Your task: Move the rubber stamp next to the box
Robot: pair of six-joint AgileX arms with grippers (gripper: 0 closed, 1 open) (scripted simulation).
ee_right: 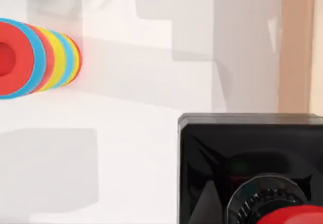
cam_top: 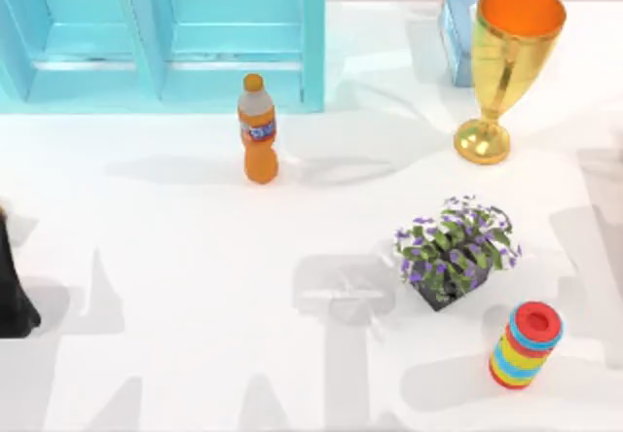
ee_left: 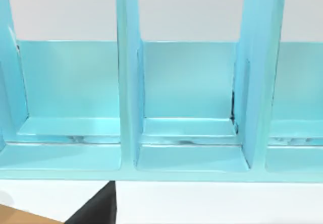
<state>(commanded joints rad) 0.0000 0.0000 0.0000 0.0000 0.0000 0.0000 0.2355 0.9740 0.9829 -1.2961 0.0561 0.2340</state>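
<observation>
Two bottles (cam_top: pixel 258 128); one trophy (cam_top: pixel 506 62) (gold); one plant (cam_top: pixel 456 247); one stamp (ee_right: pixel 250 168)

A white tabletop (cam_top: pixel 175 257) spreads across the top view, glossy and crossed by soft grey shadows. Along its far edge toward the left corner stands a light-blue shelf unit (cam_top: pixel 165 38) with upright dividers; the left wrist view shows its open compartments (ee_left: pixel 189 98) before a pale wall (ee_left: pixel 181 9). A tan strip (ee_right: pixel 295 47), perhaps the floor, borders the tabletop in the right wrist view.
</observation>
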